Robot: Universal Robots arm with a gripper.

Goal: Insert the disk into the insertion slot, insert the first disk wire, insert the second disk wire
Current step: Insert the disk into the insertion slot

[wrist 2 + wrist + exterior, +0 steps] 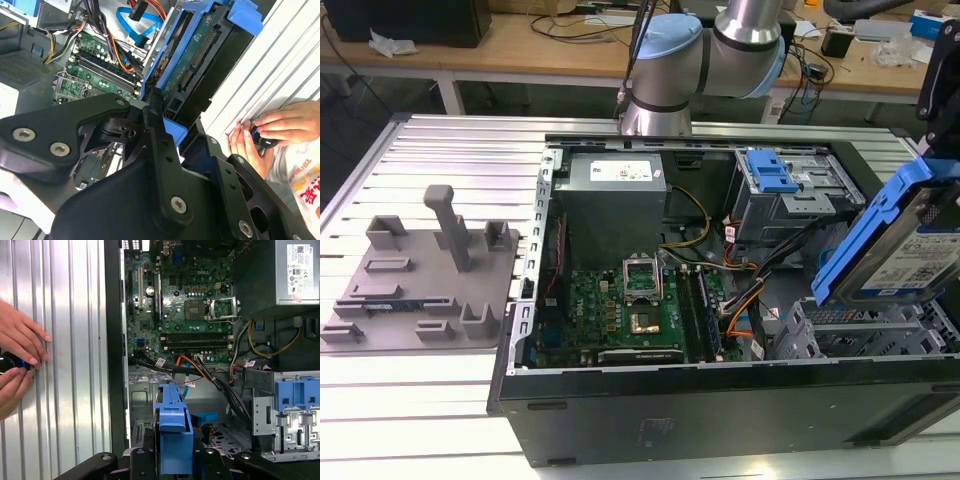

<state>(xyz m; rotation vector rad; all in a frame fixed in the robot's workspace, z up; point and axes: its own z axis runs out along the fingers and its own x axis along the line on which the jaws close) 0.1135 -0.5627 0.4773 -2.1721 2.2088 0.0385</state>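
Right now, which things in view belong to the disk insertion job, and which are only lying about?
Job: the disk, clamped in the gripper and tilted near the insertion slot.
Lying about: grey fixture plate on the table, taller bay with blue latch, a person's hands beside the case.

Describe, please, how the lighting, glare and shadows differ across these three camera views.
Exterior view: even light, the ribbed table pale, the case front dark. First wrist view: the table glares bright; the corner by the power supply sits in shadow. Second wrist view: the black gripper reads dark against the bright table.
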